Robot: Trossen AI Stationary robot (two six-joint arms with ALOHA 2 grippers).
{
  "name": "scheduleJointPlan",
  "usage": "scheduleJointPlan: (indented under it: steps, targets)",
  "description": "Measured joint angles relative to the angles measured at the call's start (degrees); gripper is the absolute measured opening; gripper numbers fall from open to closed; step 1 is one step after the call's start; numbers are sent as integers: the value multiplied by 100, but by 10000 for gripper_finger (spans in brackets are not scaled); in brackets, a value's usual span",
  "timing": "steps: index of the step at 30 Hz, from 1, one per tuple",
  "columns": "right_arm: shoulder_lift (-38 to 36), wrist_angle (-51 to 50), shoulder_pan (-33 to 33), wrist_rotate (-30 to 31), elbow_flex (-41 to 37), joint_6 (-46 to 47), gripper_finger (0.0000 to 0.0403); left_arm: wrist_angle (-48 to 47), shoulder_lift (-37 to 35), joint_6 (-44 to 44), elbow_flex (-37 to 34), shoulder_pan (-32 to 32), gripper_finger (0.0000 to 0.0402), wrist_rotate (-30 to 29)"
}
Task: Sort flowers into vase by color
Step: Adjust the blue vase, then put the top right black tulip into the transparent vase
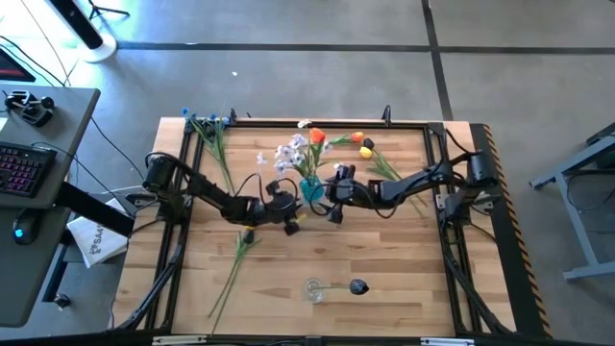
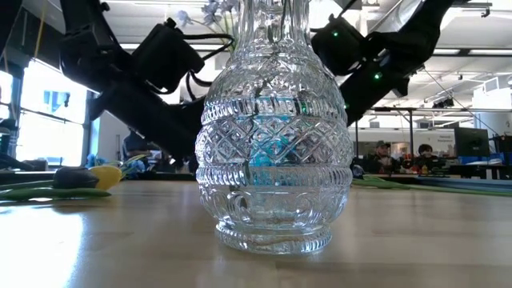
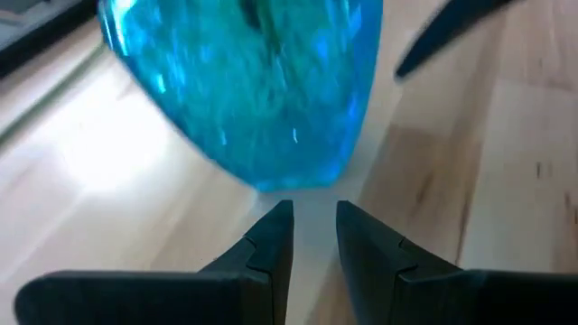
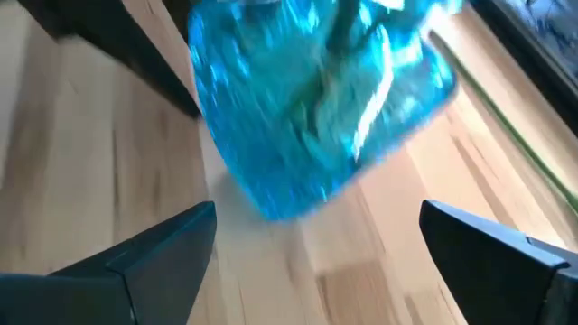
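Observation:
A blue glass vase point(image 1: 310, 188) stands mid-table holding white and lavender sprays point(image 1: 288, 152) and an orange tulip point(image 1: 317, 137). My left gripper point(image 3: 314, 212) sits low at the vase's left, just short of its foot point(image 3: 289, 176). Its fingers stand a narrow gap apart with nothing between them. My right gripper point(image 4: 316, 217) is at the vase's right, wide open, and the vase point(image 4: 307, 117) is just beyond its fingertips. More flowers lie on the table: blue ones point(image 1: 207, 120), an orange point(image 1: 357, 137) and a yellow tulip point(image 1: 366, 151).
A clear cut-glass vase point(image 1: 313, 288) stands near the front edge with a dark flower standing in it; it fills the low view point(image 2: 272, 144). Long green stems point(image 1: 235, 259) lie at the front left. A black frame point(image 1: 288, 123) rims the table.

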Motion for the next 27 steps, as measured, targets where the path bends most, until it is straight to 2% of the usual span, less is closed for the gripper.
scheduleJointPlan:
  steps: [8,21,24,27]
  targets:
    - [-620,-1546,63,387,-2,289,381,-637,-4,-666,-2,-311,76,-438]
    - [-2243,-4900,61,357,-2,1132,317,-770,-17,-846,-2,-562,76,-636]
    - [-2416,-5042,43,259,-167,1125,309,-862,-89,-896,-4,-639,76,-628]
    - [-2563,-4775,-102,27,-581,1124,302,-1134,-259,-978,-6,-732,76,-629]
